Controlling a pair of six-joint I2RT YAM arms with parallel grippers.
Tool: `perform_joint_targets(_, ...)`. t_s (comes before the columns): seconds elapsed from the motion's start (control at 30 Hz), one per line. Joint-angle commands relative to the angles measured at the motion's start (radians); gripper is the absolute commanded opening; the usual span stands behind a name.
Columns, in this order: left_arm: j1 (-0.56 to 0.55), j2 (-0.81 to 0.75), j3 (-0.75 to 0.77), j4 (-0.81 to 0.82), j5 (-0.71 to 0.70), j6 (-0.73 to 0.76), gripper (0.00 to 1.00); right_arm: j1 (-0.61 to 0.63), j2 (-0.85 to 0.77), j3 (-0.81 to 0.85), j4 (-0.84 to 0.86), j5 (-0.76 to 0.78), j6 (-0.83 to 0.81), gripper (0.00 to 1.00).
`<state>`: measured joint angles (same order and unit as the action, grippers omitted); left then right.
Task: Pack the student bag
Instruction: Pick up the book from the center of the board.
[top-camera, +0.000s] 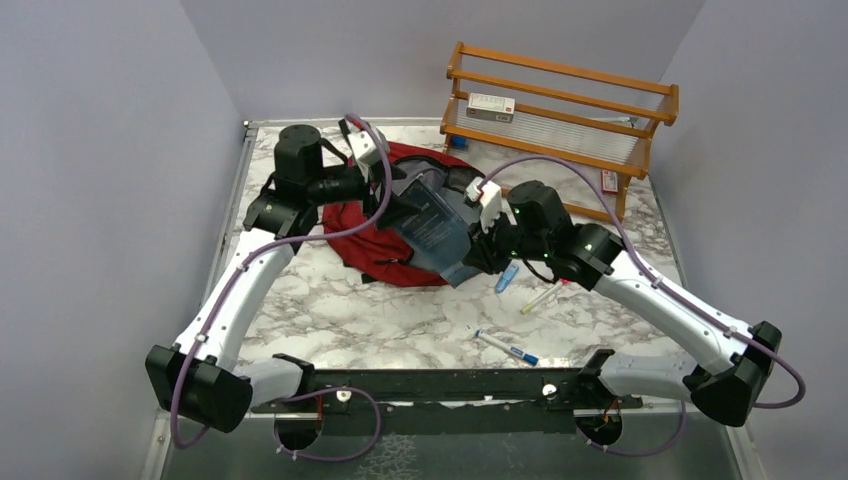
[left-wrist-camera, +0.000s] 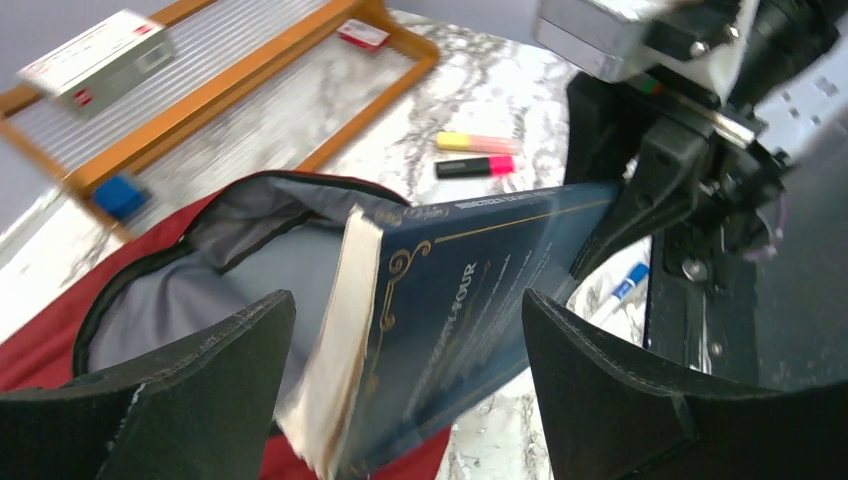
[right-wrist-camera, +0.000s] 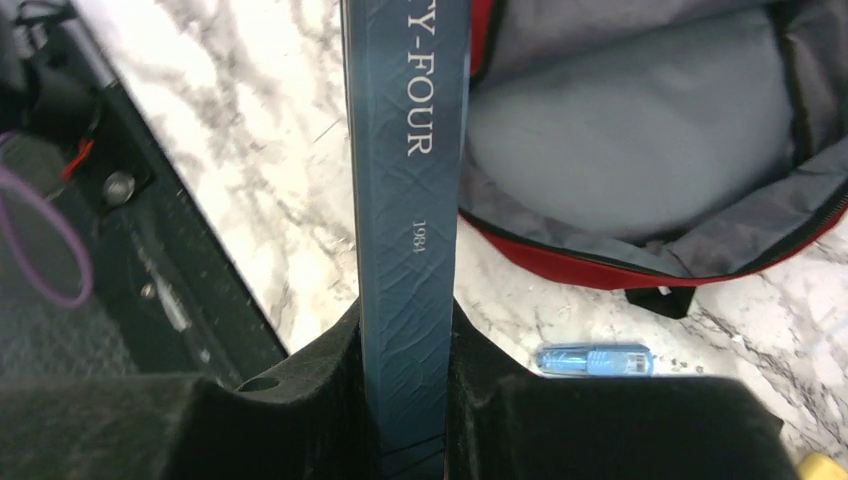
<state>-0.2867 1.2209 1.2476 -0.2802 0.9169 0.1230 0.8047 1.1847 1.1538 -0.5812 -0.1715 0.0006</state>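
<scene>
My right gripper (right-wrist-camera: 405, 335) clamps the spine of a dark-blue hardcover book (right-wrist-camera: 408, 150), holding it tilted at the open mouth of the dark-red fabric backpack (right-wrist-camera: 620, 140). My left gripper (left-wrist-camera: 405, 330) stands wide, one finger on either side of the book. The backpack lies on the marble-patterned table (top-camera: 400, 320) with its grey lining showing, and a small blue tube (right-wrist-camera: 593, 360) lies just beside it.

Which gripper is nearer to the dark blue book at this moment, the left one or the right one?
Right. The right gripper is shut on the spine of the book. The left gripper is open, one finger on each side of the book, touching neither cover.
</scene>
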Motion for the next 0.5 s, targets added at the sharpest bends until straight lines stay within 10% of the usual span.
perform_joint_targets(0.0,-0.084,-0.068,-0.046,-0.044,0.086,0.188,0.84,0.003,-0.128,-0.015,0.022,-0.224,-0.108,0.01)
perform_joint_targets(0.3,-0.123,-0.181,-0.123,-0.103,0.135,0.150,0.80,0.004,-0.187,-0.003,-0.061,-0.458,-0.234,0.00)
perform_joint_targets(0.47,-0.125,-0.201,-0.160,-0.104,0.245,0.093,0.60,0.004,-0.152,0.017,-0.111,-0.525,-0.284,0.00)
